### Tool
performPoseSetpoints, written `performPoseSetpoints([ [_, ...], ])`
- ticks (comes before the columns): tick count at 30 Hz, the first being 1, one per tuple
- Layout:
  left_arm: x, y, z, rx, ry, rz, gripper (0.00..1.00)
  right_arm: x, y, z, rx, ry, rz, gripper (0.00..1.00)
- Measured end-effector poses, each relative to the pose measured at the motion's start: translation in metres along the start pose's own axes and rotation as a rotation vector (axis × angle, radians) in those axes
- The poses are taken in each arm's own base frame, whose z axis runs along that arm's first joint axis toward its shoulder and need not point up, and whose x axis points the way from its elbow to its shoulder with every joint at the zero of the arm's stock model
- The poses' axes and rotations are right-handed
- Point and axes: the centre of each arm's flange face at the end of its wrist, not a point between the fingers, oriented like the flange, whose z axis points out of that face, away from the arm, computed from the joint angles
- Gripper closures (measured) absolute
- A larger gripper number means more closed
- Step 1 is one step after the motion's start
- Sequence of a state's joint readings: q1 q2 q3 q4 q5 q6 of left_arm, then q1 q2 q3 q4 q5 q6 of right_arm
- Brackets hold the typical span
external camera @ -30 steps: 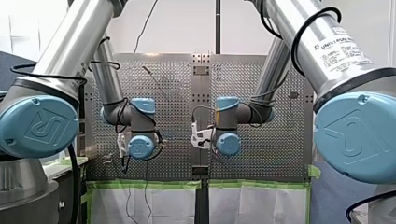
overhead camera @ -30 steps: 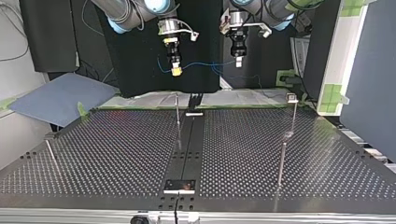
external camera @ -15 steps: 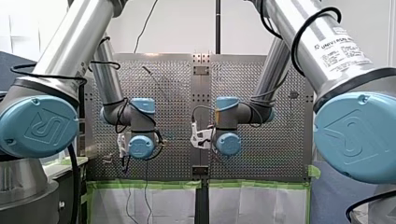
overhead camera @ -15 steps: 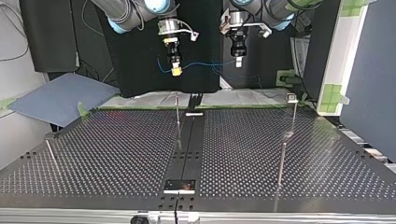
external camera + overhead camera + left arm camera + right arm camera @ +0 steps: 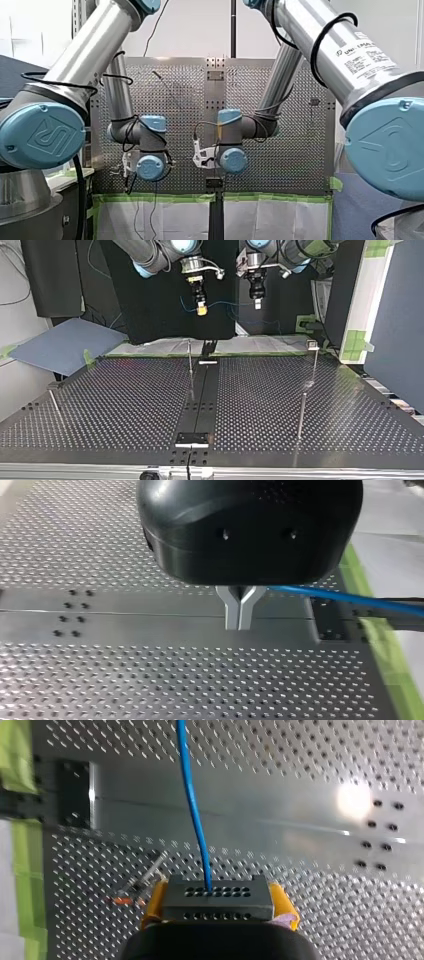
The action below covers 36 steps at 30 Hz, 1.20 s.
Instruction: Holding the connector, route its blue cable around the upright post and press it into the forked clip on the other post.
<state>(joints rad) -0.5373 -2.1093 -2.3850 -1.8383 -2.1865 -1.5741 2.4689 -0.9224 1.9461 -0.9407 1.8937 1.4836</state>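
My right gripper (image 5: 219,903) is closed on the connector (image 5: 218,892), a dark block with rows of small holes, clamped squarely between the yellow pads (image 5: 154,902). The blue cable (image 5: 192,805) leaves the top face of the connector and runs straight ahead, away from the gripper, over the table (image 5: 125,405). My left gripper (image 5: 239,616) is black, and its metal fingers (image 5: 231,611) meet at the tips with a small V-shaped notch above them. The cable comes out of that notch and trails off to one side, so the jaws are closed around it; I cannot tell how tightly it is pinched. In the top view both grippers hang side by side above the table's far edge, with the cable sagging in a short span between them and more of it hanging beneath. The centre post (image 5: 190,362) stands upright below the right gripper, well clear of it. The clip post (image 5: 314,365) stands toward that view's right with a small head on top; its fork is too small to make out. The cable touches neither post.
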Motion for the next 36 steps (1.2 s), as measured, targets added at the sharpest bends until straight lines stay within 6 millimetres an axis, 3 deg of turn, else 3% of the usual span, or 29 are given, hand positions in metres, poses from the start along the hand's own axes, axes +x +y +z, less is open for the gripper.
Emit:
performPoseSetpoints([
  [6,0.018,0.003,-0.004,0.000,0.038,0.027,1.00,-0.003,-0.015,-0.012,0.035,-0.028,-0.014,1.00],
  [13,0.019,0.003,-0.003,0.003,0.037,0.021,1.00,0.000,-0.018,-0.012,0.036,-0.026,-0.013,1.00],
  [21,-0.002,0.000,0.007,0.007,0.016,-0.055,1.00,0.037,-0.015,-0.005,-0.017,0.003,0.045,1.00],
  [31,-0.031,0.014,0.015,-0.071,0.009,-0.107,1.00,0.076,0.001,-0.008,-0.061,0.004,0.096,1.00],
  [36,-0.052,0.013,0.030,-0.089,-0.015,-0.125,1.00,0.100,0.009,-0.004,-0.071,0.017,0.097,1.00],
])
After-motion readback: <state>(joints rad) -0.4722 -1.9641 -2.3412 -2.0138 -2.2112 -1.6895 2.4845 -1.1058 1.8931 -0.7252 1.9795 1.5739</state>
